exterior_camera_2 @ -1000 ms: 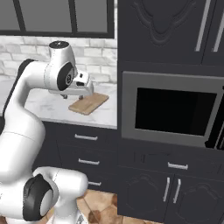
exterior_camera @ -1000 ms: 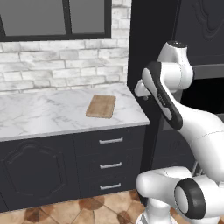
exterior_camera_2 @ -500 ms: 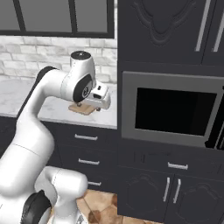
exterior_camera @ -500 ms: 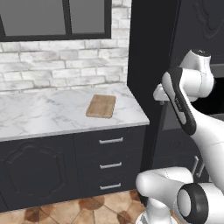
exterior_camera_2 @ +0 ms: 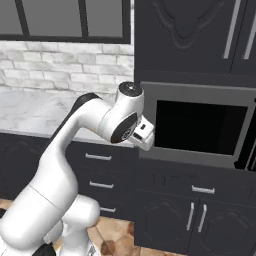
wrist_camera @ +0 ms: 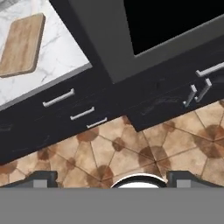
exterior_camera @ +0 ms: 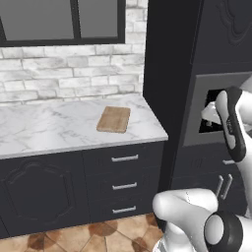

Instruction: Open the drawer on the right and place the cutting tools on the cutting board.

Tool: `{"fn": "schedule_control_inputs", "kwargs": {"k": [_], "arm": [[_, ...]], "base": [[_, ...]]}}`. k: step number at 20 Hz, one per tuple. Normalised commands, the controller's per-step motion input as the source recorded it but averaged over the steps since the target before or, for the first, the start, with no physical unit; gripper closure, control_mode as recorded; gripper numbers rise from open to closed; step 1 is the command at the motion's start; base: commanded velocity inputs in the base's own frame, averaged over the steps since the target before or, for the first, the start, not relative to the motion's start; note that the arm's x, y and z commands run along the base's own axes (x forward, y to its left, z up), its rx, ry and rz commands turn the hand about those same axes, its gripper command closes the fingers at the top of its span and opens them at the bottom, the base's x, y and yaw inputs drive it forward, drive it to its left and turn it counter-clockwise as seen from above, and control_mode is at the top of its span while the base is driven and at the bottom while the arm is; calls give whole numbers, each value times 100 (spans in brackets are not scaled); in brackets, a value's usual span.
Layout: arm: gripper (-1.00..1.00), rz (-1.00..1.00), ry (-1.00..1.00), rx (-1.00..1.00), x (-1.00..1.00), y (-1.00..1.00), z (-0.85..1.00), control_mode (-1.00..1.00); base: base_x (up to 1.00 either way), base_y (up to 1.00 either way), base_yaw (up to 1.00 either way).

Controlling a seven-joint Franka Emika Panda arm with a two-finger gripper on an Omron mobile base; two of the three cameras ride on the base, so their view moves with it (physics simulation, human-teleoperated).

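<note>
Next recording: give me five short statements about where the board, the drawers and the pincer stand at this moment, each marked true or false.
1. The cutting board lies flat on the marble counter. True.
2. A knife lies on the cutting board. False: its top is bare.
3. The pincer is shut on a tool. False: its fingertips stand wide apart with nothing between them.
4. Three narrow drawers with silver bar handles sit below the counter, all closed. True.
5. The pincer hangs over the counter. False: the right base view shows it in front of the dark oven, right of the counter.
</note>
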Motion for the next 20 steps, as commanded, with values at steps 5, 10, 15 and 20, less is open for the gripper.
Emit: {"fn": "schedule_control_inputs", "kwargs": {"k": [5,10,15,20], "arm": [[-100,-28,-8,26,-29,-84,-22,-100],[-100,-26,-15,27,-42,-90,-39,-100],[-100,-24,-13,21,-27,-70,-58,-100],[-100,-26,-5,23,-5,-53,-64,-100]], "base": [[0,0,0],[0,0,0],[0,0,0],[0,0,0]]}}
